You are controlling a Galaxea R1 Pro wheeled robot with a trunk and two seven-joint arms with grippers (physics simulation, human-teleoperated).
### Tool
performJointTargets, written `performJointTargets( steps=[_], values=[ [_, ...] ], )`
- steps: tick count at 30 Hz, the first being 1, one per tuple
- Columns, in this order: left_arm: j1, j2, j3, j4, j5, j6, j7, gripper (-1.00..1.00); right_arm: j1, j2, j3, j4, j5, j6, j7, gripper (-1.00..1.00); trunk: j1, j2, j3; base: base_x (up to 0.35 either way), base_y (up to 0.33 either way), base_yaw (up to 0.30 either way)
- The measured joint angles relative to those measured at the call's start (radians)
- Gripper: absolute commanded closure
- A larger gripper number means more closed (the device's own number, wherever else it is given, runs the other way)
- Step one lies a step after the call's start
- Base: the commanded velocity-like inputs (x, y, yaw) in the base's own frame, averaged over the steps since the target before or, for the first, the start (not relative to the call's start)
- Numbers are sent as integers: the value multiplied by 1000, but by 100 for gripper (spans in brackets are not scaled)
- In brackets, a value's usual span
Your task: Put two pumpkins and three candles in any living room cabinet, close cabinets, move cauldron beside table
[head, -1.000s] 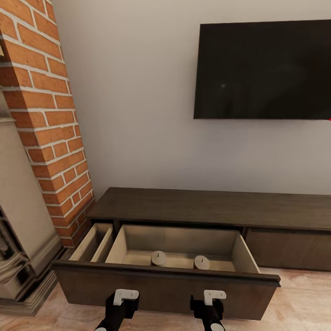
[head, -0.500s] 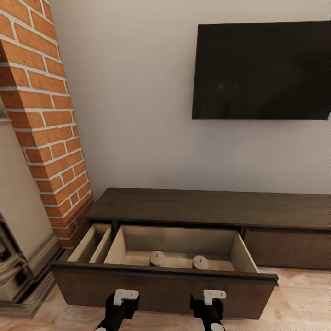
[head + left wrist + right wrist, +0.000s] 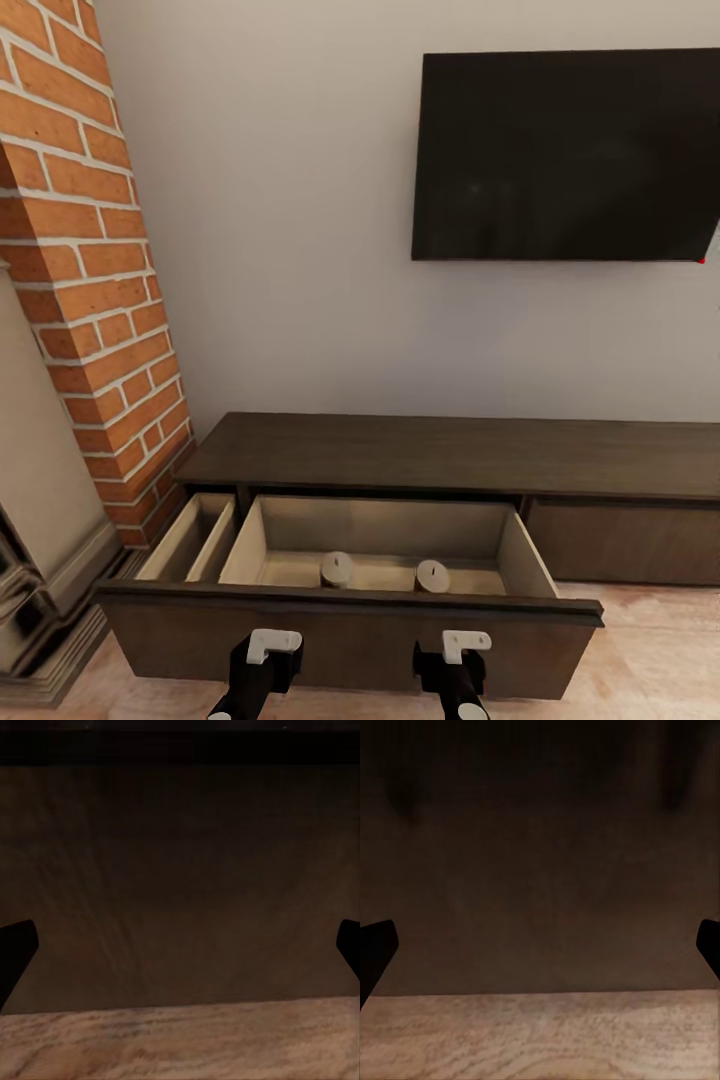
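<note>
Candles, two of them (image 3: 337, 569) (image 3: 432, 576), are seen upright inside the cabinet's (image 3: 440, 455) pulled-out drawer (image 3: 350, 625); both grippers (image 3: 180, 952) (image 3: 540, 952) are held spread, empty, facing its front.

You have a black wall TV (image 3: 565, 155) mounted flat on the pale grey wall (image 3: 290, 250), upper right in the head view, with a small red speck at its lower right corner. To your left stands a red brick chimney (image 3: 85, 270) with white mortar joints, and a beige stone fireplace surround (image 3: 40, 520) sits just beside it at the left edge. Light wood plank floor (image 3: 655, 640) shows at the lower right, and again as a pale strip in the left wrist view (image 3: 180, 1042) and the right wrist view (image 3: 540, 1035).
</note>
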Motion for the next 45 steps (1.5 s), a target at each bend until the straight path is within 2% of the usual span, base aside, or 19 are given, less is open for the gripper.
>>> performJointTargets(
  steps=[37, 45],
  values=[
    [0, 0, 0, 1, 0, -1, 1, -100, 0, 0, 2, 1, -1, 0, 1, -100, 0, 0, 0, 43, 0, -2],
    [0, 0, 0, 0, 0, -1, 1, -100, 0, 0, 0, 1, -3, -1, 1, -100, 0, 0, 0, 168, 0, 0]
  ],
)
